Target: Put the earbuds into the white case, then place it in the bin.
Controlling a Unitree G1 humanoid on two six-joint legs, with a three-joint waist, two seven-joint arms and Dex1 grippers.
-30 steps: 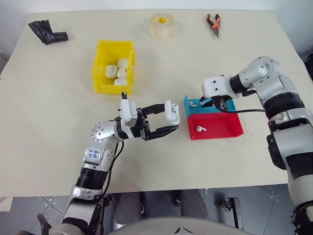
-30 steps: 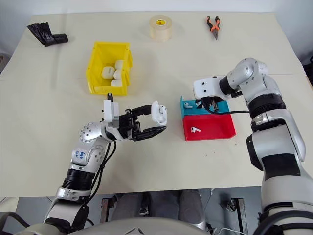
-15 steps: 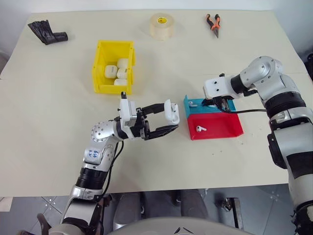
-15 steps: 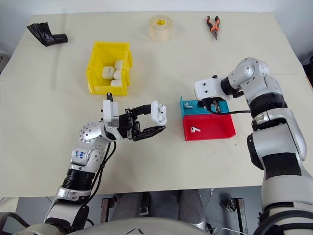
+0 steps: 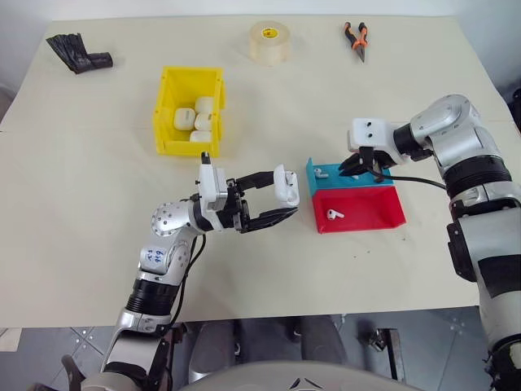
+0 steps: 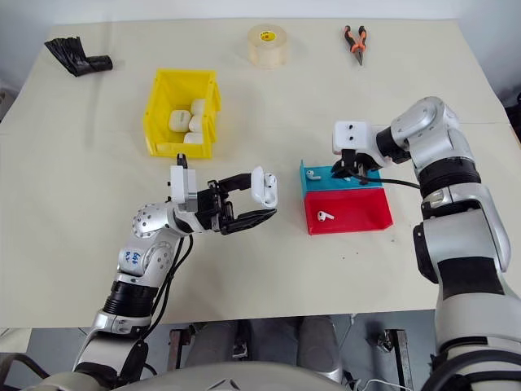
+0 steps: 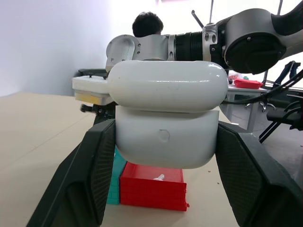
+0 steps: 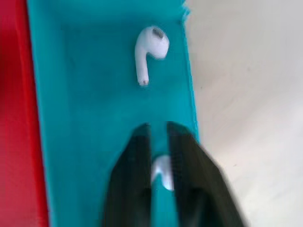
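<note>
While the left gripper (image 5: 281, 201) stands clamped on the white case (image 5: 285, 185), its two black fingers (image 7: 92, 165) press the case body from either side, and the lid stands raised and tilted back above the body; the case is held clear of the table (image 5: 98, 204), between the bin and the trays. The right gripper (image 8: 157, 142) points down into the blue tray (image 5: 352, 178), its fingers nearly together with a narrow gap between them, and a white earbud (image 8: 162, 171) sits in that gap — whether it is gripped or merely framed by the fingers cannot be told. A second earbud (image 8: 149, 50) lies loose on the blue tray floor, just beyond the fingertips and apart from them. Directly against the blue tray, on the side nearer the robot, sits the red tray (image 5: 362, 210), with a single earbud (image 5: 333, 214) lying in it towards its left end. The bin (image 5: 189, 108) stands farther back on the table, left of the trays and well apart from them, and holds several closed white cases (image 5: 197, 119) — four can be counted, bunched together. Along the far edge of the table lie a roll of clear tape (image 5: 269, 42), a pair of orange-handled pliers (image 5: 356, 39) to its right, and a crumpled black item (image 5: 78, 53) at the far left corner. In the left wrist view, the dark hair of a person (image 7: 147, 23) shows behind the right arm.
</note>
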